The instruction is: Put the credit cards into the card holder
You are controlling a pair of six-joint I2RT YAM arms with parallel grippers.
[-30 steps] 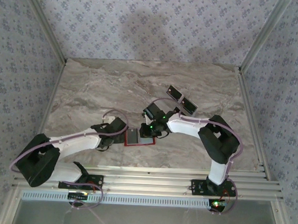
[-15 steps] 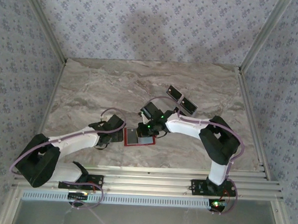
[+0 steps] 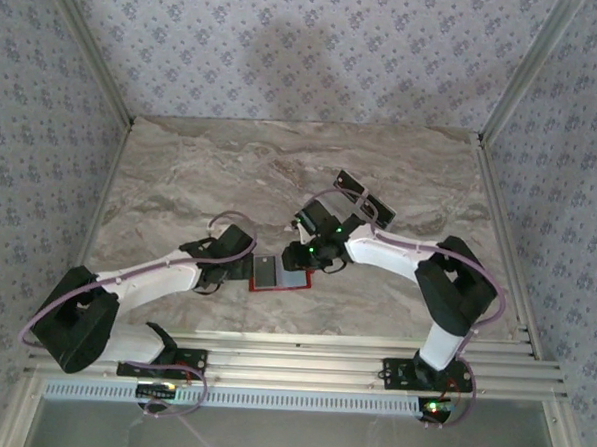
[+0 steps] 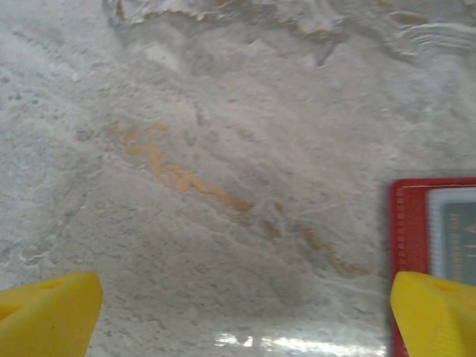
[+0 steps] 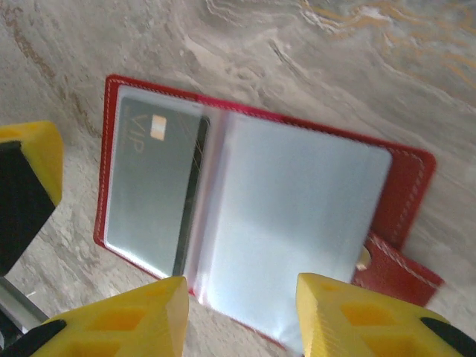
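Red card holder [image 5: 407, 177] lies open on the marble bench [image 3: 181, 167], a grey card [image 5: 152, 190] already in one sleeve, with the right pincer [image 5: 242, 297] hovering just above, part open and empty, and the left pincer [image 4: 244, 311] wide open and empty beside it; the next move is probably fetching the black cards [image 3: 351, 183] farther back.
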